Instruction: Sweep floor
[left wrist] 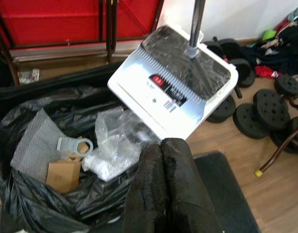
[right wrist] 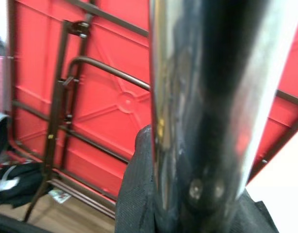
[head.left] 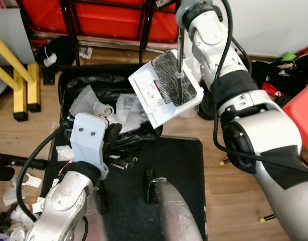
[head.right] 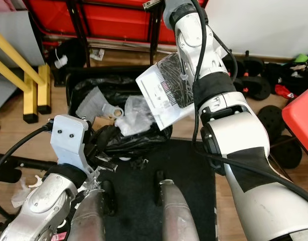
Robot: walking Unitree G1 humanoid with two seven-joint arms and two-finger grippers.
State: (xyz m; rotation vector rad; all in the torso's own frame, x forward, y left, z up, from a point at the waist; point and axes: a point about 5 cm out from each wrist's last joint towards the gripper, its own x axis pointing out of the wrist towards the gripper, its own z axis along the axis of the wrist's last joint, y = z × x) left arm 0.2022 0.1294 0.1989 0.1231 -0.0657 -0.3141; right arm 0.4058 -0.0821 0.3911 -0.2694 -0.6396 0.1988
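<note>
Wood floor, black mat (head.left: pixel 179 165) under us. Our right arm is raised, right gripper (right wrist: pixel 154 204) clamped on the chrome dustpan handle (right wrist: pixel 207 97); white dustpan (head.left: pixel 166 88) hangs tilted above the black trash bag (left wrist: pixel 37 194). Our left gripper (left wrist: pixel 161 145), fingers pressed together and empty, hovers at the bag's near rim.

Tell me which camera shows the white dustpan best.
The left wrist view: the dustpan appears whole, tilted above the black trash bag, label readable. Both eye views show it too, its back edge partly behind the right arm in the right one. The right wrist view gives just its metal handle, close up.
</note>
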